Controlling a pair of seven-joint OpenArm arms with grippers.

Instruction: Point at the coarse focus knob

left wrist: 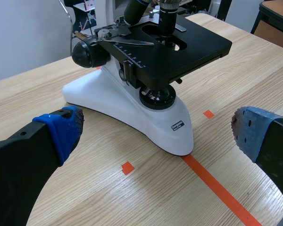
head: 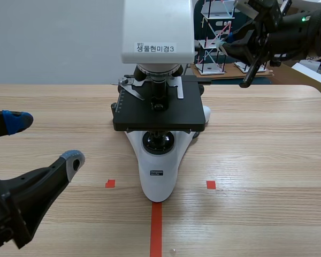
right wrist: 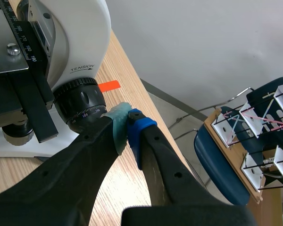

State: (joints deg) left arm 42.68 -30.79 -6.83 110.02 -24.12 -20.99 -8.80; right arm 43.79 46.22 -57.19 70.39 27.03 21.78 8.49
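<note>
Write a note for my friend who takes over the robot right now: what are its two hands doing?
Left gripper: open, holding nothing, low over the table in front of the microscope.
Right gripper: shut on nothing, its tips still above the coarse focus knob on the microscope's side.
Done: the right gripper is shut for pointing.
Left: bring its tips down to the knob.

Coarse focus knob: black round ribbed plastic knob (right wrist: pixel 80 106), mounted low on the side of the white-and-black microscope (head: pixel 158 176). Axis horizontal. It sits just under the word TENSION printed on the white arm. Ribbed rim, a ring of white graduation marks, a smaller smooth disc at the centre. Matching black round knob (left wrist: pixel 89 52) on the opposite side. Both are below stage level, clear of the wooden desk (head: pixel 267 160).
</note>
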